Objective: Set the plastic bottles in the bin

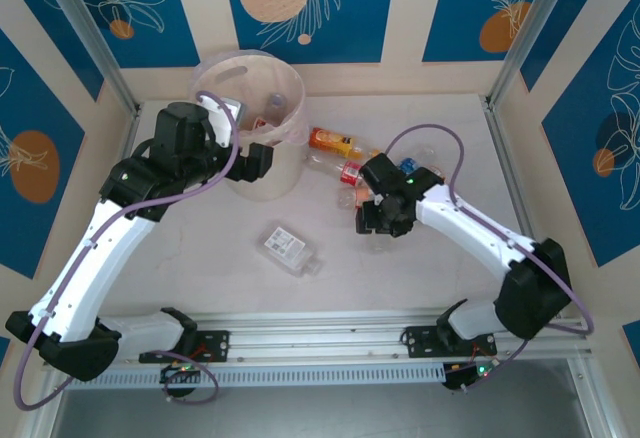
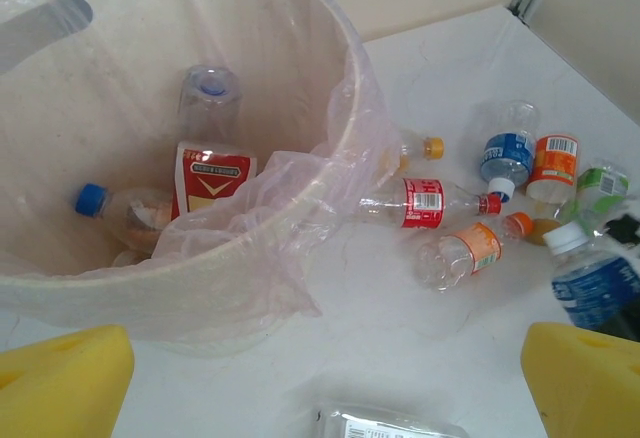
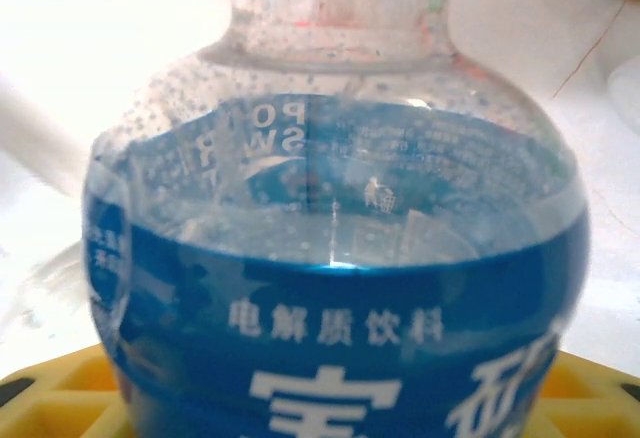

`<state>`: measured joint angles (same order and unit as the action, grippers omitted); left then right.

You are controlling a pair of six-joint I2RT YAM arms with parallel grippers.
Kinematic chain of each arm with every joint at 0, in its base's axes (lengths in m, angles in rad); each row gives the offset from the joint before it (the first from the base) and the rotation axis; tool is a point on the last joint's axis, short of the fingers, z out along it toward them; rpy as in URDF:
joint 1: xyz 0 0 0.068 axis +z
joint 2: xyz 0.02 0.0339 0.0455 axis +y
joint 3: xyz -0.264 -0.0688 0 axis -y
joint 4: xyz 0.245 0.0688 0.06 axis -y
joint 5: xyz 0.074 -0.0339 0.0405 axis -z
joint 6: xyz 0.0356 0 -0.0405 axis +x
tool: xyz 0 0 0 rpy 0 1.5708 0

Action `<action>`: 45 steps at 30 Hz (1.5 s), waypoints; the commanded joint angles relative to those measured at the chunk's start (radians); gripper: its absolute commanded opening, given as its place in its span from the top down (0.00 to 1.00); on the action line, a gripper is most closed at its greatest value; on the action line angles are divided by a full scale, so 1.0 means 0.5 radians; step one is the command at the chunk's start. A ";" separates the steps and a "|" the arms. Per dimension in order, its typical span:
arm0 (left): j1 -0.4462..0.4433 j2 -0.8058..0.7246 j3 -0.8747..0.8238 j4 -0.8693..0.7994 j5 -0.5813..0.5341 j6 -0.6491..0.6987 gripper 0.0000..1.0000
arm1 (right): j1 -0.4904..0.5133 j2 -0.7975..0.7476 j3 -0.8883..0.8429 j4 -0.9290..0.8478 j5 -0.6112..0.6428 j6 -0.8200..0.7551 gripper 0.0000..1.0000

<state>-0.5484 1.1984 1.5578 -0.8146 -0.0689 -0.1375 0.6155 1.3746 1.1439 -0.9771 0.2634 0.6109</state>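
The cream-pink bin (image 1: 268, 180) with its clear liner stands at the back left. Inside it lie a red-labelled bottle (image 2: 213, 178), a blue-capped bottle (image 2: 92, 199) and a clear one (image 2: 208, 96). My left gripper (image 1: 258, 158) hovers beside the bin wall (image 2: 150, 298), open, its yellow fingers (image 2: 62, 380) far apart with bare table between them. My right gripper (image 1: 380, 220) is shut on a blue-labelled bottle (image 3: 330, 288), which is held on its side above the table, with a white cap (image 2: 598, 280). Several bottles lie loose right of the bin, among them a red-labelled one (image 2: 420, 202) and an orange-labelled one (image 2: 466, 252).
A flattened clear bottle with a white label (image 1: 290, 249) lies mid-table, in front of the bin. An orange bottle (image 1: 332, 140) lies behind the cluster. Metal frame posts and wall panels close off the table at the back and sides.
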 commanded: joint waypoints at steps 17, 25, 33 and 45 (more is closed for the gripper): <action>-0.020 -0.282 -0.342 0.081 -0.365 -0.232 0.00 | 0.063 0.216 1.388 0.218 -0.209 -0.421 0.47; -0.020 -0.495 -0.536 0.127 -0.548 -0.360 0.00 | 0.070 0.811 2.141 0.319 -0.287 -0.511 0.47; -0.020 -0.579 -0.597 0.112 -0.522 -0.412 0.01 | 0.076 1.361 2.831 0.454 -0.403 -0.489 0.47; -0.020 -0.568 -0.643 0.149 -0.425 -0.452 0.01 | 0.091 1.820 3.082 0.741 -0.475 -0.586 0.46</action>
<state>-0.5488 0.9192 1.2427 -0.7631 -0.3031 -0.3431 0.6533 2.2551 2.6350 -0.6548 0.0505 0.3462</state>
